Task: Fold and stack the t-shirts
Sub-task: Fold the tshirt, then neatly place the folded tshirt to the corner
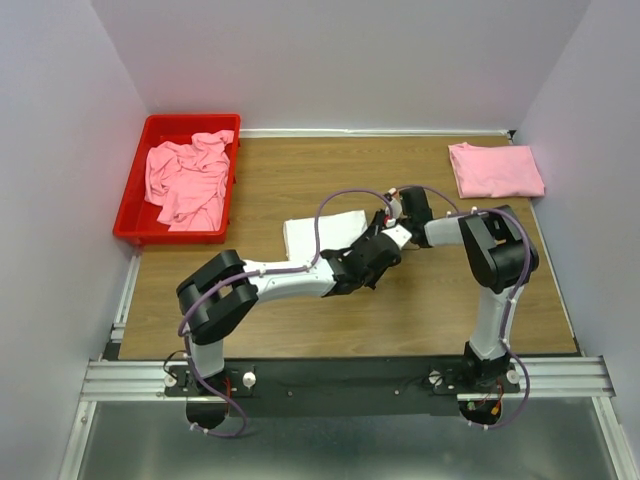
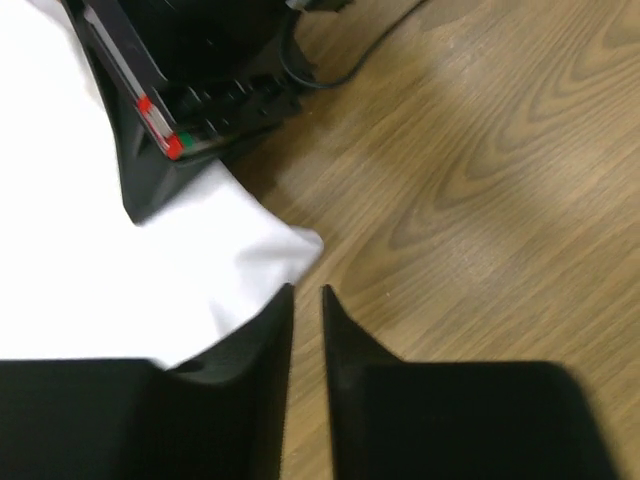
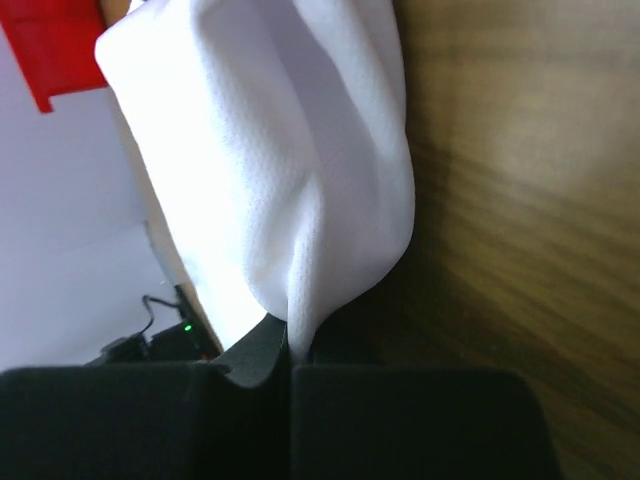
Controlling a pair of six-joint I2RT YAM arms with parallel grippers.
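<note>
One pink t-shirt lay folded at the table far-right corner; crumpled pink shirts waited in red bin. Apparently mid-fold, the white t-shirt: right gripper clenched its edge, left gripper slightly parted, empty.

No legible text, labels or numbers, white t-shirt and red bin unmarked

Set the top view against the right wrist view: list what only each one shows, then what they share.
Only the top view: a folded pink shirt at the far right, and crumpled pink shirts in the red bin. Only the right wrist view: the right jaws shut on a fold of the white shirt. Both: the white shirt and the wooden table.
</note>
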